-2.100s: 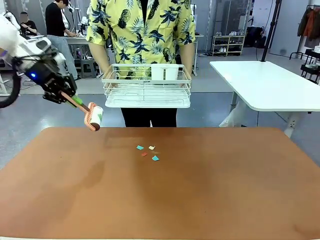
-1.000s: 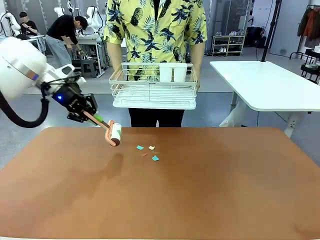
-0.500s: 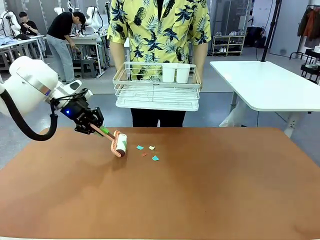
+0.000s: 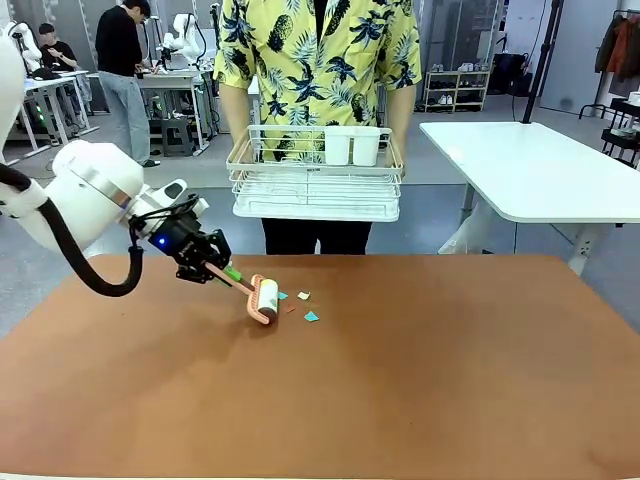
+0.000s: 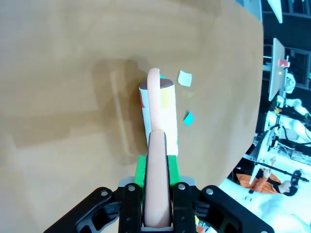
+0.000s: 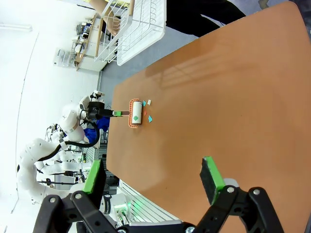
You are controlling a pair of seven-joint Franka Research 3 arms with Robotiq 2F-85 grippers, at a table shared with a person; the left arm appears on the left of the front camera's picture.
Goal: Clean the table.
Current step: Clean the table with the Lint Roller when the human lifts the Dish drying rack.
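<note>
Your left pincer is clamped on the lint roller, whose head sits low on the terracotta table just beside the paper scraps. Next, I'd press it down and roll across them. Your right pincer hangs wide and empty.

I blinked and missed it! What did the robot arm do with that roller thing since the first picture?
The left gripper carried the lint roller down and toward the middle; it is now at the table top, right beside the paper scraps. The person with the wire rack shifted a little to the robot's right. The fingers stayed shut on the handle, and the scraps haven't moved.
</note>
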